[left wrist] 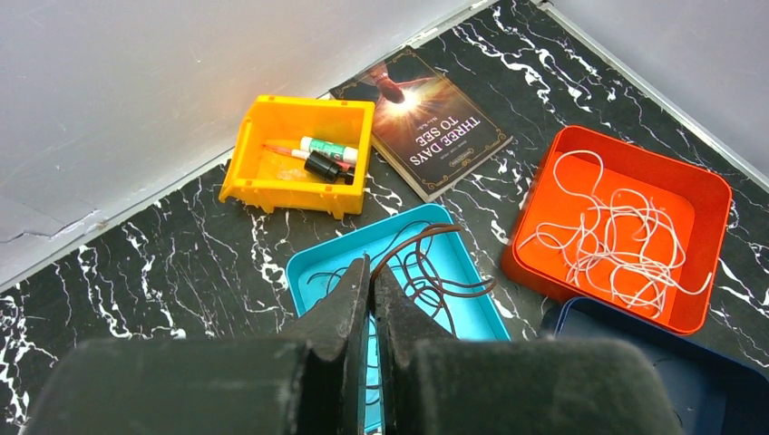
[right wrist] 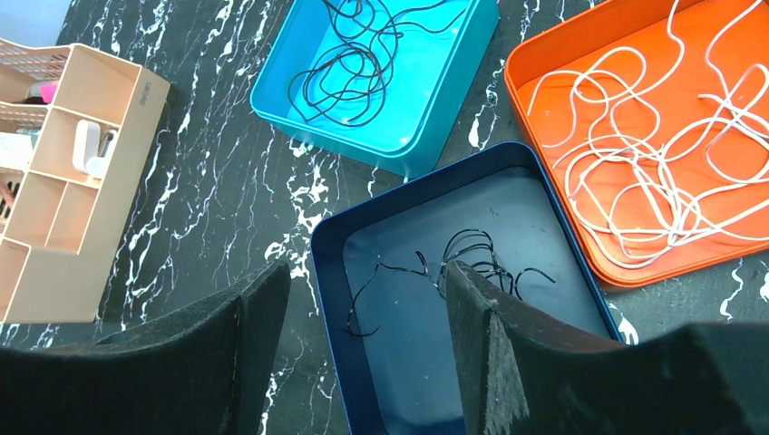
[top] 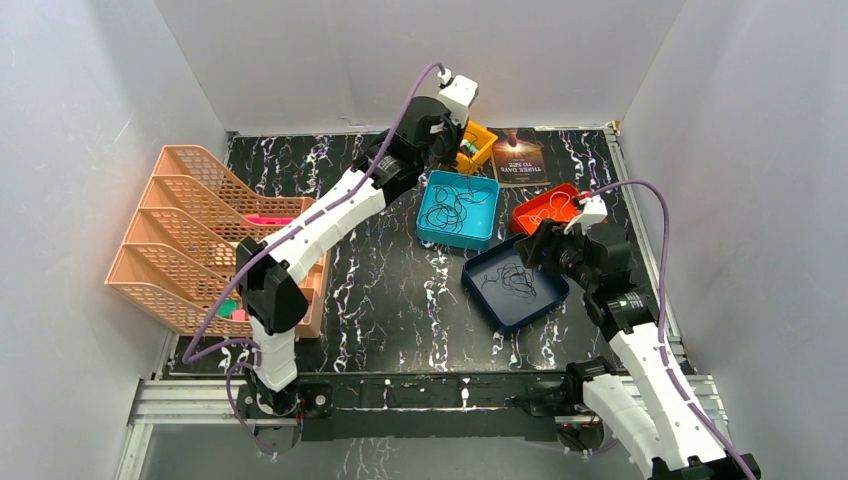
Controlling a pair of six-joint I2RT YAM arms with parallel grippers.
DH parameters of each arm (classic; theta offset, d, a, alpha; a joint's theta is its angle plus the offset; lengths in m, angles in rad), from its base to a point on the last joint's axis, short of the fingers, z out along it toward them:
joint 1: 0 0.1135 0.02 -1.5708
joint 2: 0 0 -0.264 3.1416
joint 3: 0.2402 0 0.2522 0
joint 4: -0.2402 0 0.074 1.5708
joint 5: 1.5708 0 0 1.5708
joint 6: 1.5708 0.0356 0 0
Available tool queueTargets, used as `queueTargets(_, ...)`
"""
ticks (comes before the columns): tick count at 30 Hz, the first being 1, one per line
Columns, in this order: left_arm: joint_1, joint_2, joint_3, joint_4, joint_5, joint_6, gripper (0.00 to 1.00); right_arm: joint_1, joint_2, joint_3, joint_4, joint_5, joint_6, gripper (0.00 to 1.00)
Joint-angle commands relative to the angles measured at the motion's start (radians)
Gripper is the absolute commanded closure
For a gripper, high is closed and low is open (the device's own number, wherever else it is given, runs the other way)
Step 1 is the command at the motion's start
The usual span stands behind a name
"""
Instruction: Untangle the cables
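My left gripper [left wrist: 370, 268] is shut on the dark reddish-brown cable [left wrist: 442, 283], holding one strand above the teal tray [left wrist: 308, 265] while the rest lies looped inside. In the top view this gripper [top: 438, 150] hovers at the tray's far edge. The white cable [left wrist: 617, 236] lies in the orange tray [left wrist: 716, 195]. My right gripper [right wrist: 367, 272] is open and empty above the dark blue tray [right wrist: 331, 263], where the black cable [right wrist: 472, 254] lies curled. In the top view it [top: 538, 248] sits over that tray's far corner.
A yellow bin [top: 478, 145] with pens and a book [top: 520, 155] lie at the back. A peach file rack [top: 200, 230] stands at the left. The three trays cluster right of centre on the black marbled table [top: 400, 300].
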Motion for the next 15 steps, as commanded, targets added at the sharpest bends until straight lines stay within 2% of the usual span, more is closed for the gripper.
queueTargets(1,-0.003,-0.018,0.072,0.018,-0.003,0.026,1.0,-0.004,-0.011,0.004,0.018,0.007,-0.01,0.28)
queueTargets(15,0.021,0.073,0.096,-0.001,0.008,0.021,1.0,-0.004,0.009,-0.002,0.04,-0.009,-0.003,0.28)
